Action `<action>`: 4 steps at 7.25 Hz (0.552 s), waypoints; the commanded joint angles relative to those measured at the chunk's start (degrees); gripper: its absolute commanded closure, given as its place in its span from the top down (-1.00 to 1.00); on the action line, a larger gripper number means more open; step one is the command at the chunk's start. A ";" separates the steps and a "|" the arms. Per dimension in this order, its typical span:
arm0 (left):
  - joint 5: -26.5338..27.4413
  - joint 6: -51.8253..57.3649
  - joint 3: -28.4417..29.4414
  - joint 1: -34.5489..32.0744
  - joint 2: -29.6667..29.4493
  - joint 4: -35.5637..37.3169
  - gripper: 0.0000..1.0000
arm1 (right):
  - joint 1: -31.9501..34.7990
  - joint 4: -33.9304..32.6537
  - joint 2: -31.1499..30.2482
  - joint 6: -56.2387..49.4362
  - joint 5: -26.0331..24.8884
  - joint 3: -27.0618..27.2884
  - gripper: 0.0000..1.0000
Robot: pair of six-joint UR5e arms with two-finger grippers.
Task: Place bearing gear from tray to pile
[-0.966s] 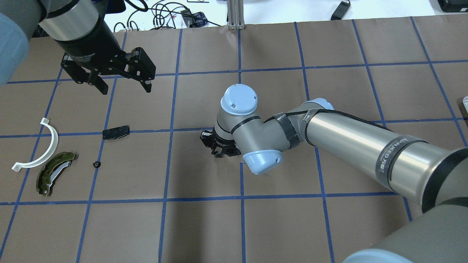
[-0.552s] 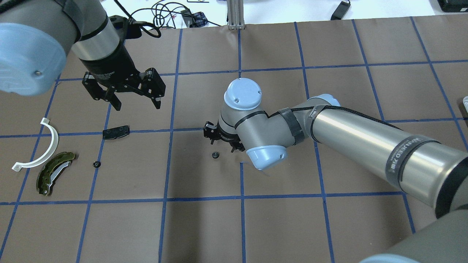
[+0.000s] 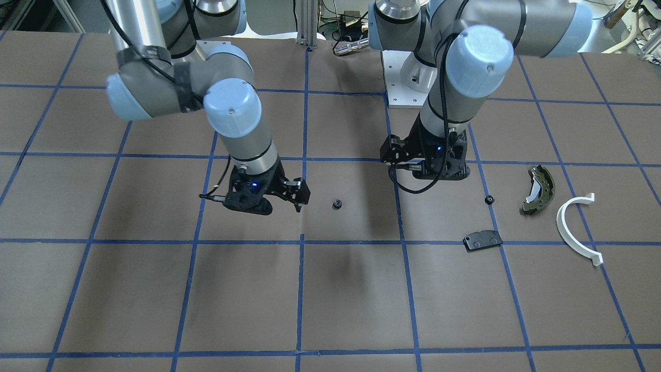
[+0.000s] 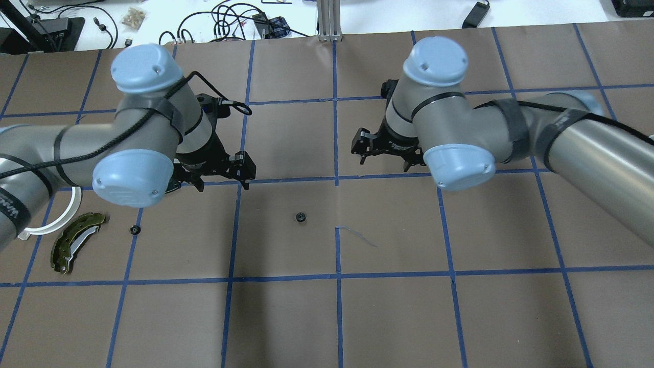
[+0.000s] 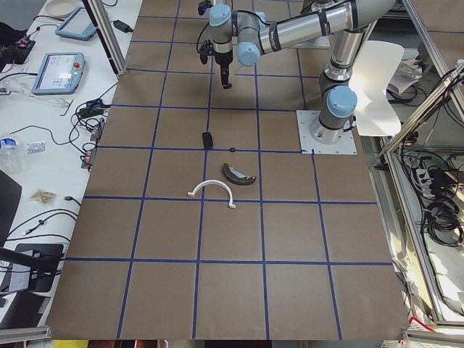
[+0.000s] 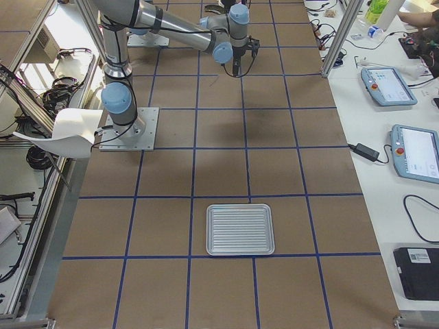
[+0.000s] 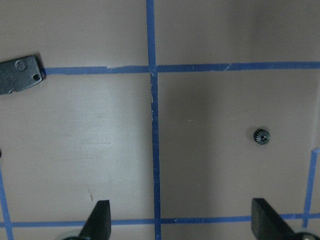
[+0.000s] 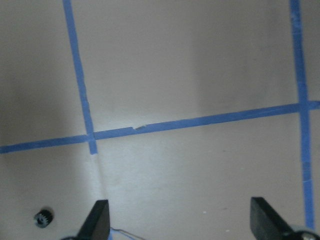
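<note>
while both arms hung above the brown table, the bearing gear lay alone on the paper near its middle, between the two grippers and touching neither. the left gripper had its jaws spread wide with nothing between them; the right gripper was just as wide apart and empty. the pile sat well off to the robot's left: brake shoe, white half-ring, black pad, and a second small gear near the shoe. the ribbed tray lay far towards the table's right end.
</note>
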 commanded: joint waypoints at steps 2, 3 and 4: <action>-0.63 -10.57 -5.05 -7.94 -5.56 12.20 1.00 | -10.58 12.46 -9.99 -11.13 -0.57 -0.78 1.00; -0.63 -14.10 -4.60 -11.20 -7.67 15.02 1.00 | -11.21 20.84 -12.54 -11.14 -0.57 -3.75 1.00; -0.63 -15.00 -4.69 -13.24 -9.34 17.05 1.00 | -11.65 27.27 -12.74 -12.44 -1.00 -8.30 1.00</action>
